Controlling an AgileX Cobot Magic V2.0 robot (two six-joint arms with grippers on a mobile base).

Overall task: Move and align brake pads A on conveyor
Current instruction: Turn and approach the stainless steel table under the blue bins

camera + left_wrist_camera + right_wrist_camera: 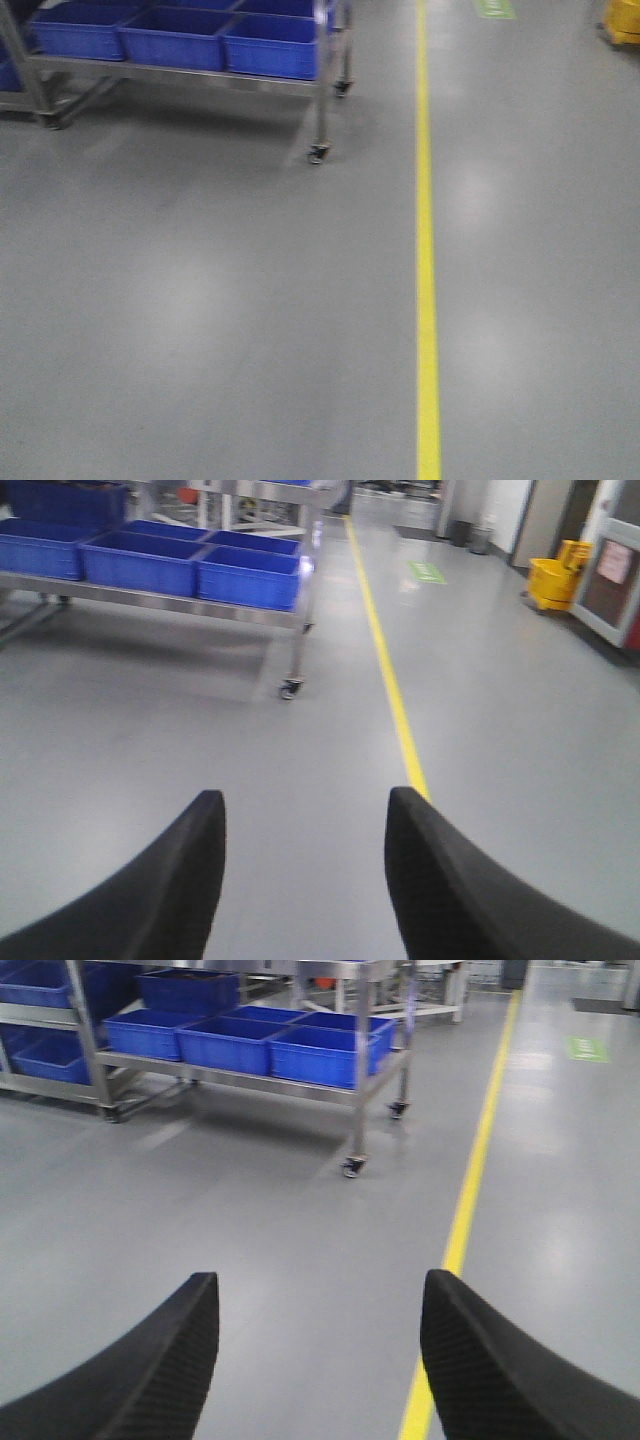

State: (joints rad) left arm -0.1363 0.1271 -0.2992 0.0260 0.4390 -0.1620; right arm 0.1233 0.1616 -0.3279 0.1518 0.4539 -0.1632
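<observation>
Grey factory floor (pixel 200 300), yellow line (pixel 427 300); blue bins (pixel 270 45) on a steel rack (pixel 321 110) at eleven o'clock, cropped. The left gripper (pixel 305 798) and right gripper (pixel 322 1278) are both spread apart.

Nothing is legible; the green floor sign (pixel 427 572) is blurred.

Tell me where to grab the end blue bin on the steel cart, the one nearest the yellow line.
Probably the front rim of the bin, coming from above on the aisle side: it is open-topped, and a neighbour bin sits close beside one end wall.
</observation>
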